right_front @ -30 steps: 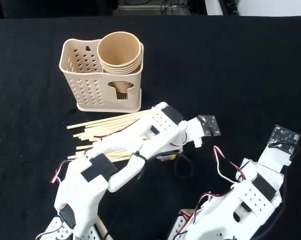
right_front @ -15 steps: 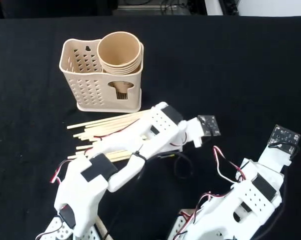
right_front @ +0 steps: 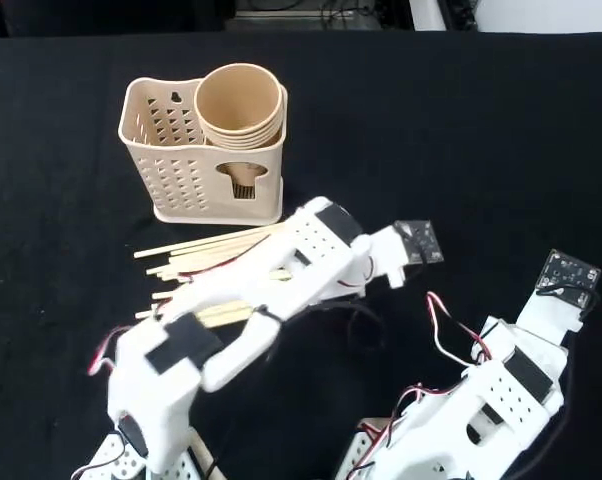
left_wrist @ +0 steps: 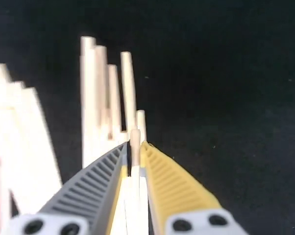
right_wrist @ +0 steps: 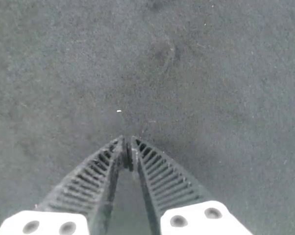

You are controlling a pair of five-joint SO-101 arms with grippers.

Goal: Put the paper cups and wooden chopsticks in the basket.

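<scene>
Black worktop (right_front: 461,130): my left fingers (left_wrist: 167,181) pinch one chopstick (left_wrist: 135,147); my right fingers (right_wrist: 157,171) touch, empty. One basket (right_front: 181,180) holds four stacked cups (right_front: 239,100); I cannot count the loose chopsticks (right_front: 201,250).

The left arm (right_front: 281,280) lay stretched low and slantwise across the table from its base at the near edge, its wrist tipped downward. The left gripper (left_wrist: 134,147) had its grey and yellow fingers drawn almost together, pinching what looked like a single wooden chopstick (left_wrist: 133,200). The right arm (right_front: 501,385) sat folded low beside it, well apart, and the right gripper (right_wrist: 126,146) was closed, fingertips touching.
</scene>
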